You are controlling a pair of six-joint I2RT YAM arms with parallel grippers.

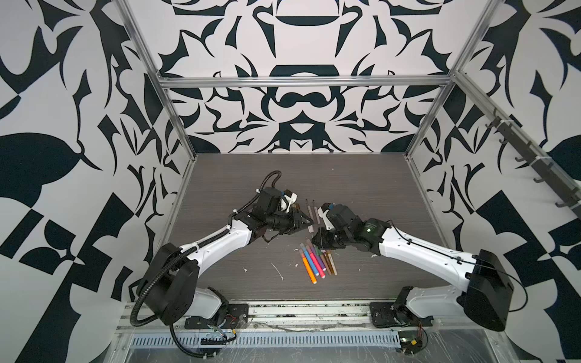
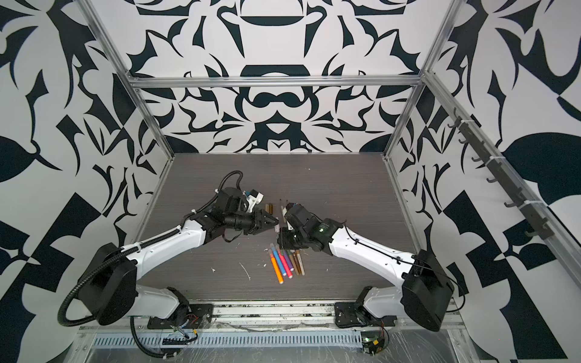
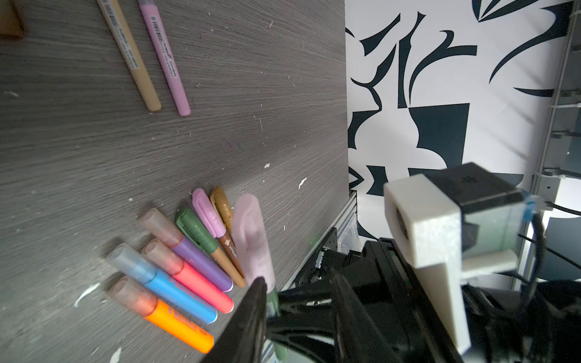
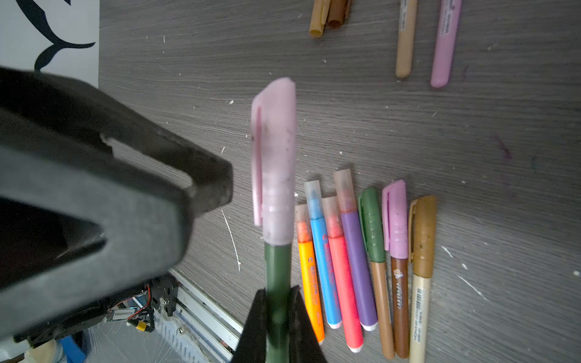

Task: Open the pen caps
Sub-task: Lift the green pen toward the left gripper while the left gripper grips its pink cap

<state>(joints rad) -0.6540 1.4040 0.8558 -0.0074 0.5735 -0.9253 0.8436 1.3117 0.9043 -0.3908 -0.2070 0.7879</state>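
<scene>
A dark grey wood-grain surface carries small white flecks and a thin white sliver near its front. White walls printed with bold black shapes enclose it on three sides, edged by silver aluminium frame bars. Dark hooks line the right rail; a slotted pale strip runs along the front.

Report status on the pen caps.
Right hand shut on green pen. Pale pink cap still on. Left hand beside the cap, not touching. Nothing between them.
</scene>
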